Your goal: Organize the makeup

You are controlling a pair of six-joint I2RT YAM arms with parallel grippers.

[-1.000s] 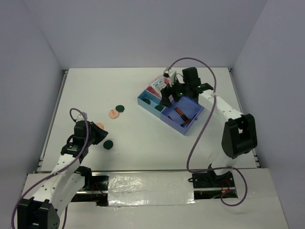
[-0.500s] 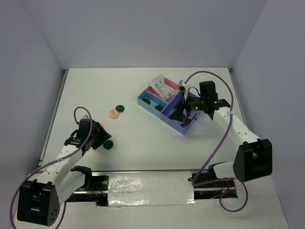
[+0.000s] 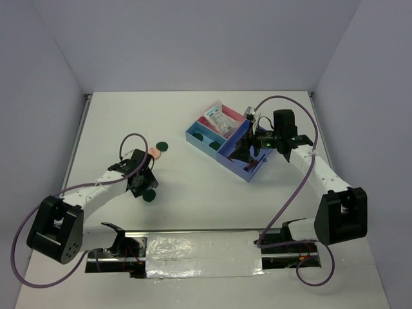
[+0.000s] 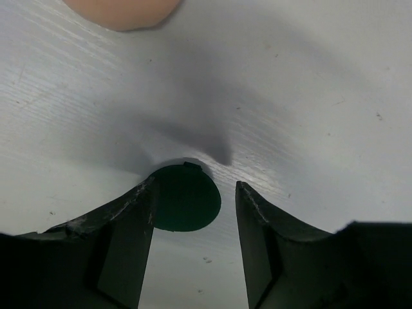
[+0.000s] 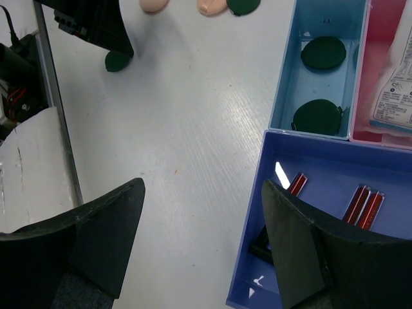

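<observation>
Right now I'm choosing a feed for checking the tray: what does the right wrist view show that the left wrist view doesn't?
Only right wrist: the blue tray, green discs in its light-blue compartment, red pencils, a white packet. Only left wrist: close up, a loose green disc between the open fingers of the left gripper. Both: that disc, a peach disc, the white table.

a dark green disc [image 4: 187, 206] and a peach disc [image 4: 122, 9] lie on the white bench [image 4: 309, 96] (faintly streaked). the tray [image 5: 322, 161] is blue, with a light-blue compartment [image 5: 293, 77] and a pink compartment [image 5: 380, 26]. the sticks [image 5: 364, 206] are red and black; the packet [image 5: 399, 84] is white with blue print.
</observation>
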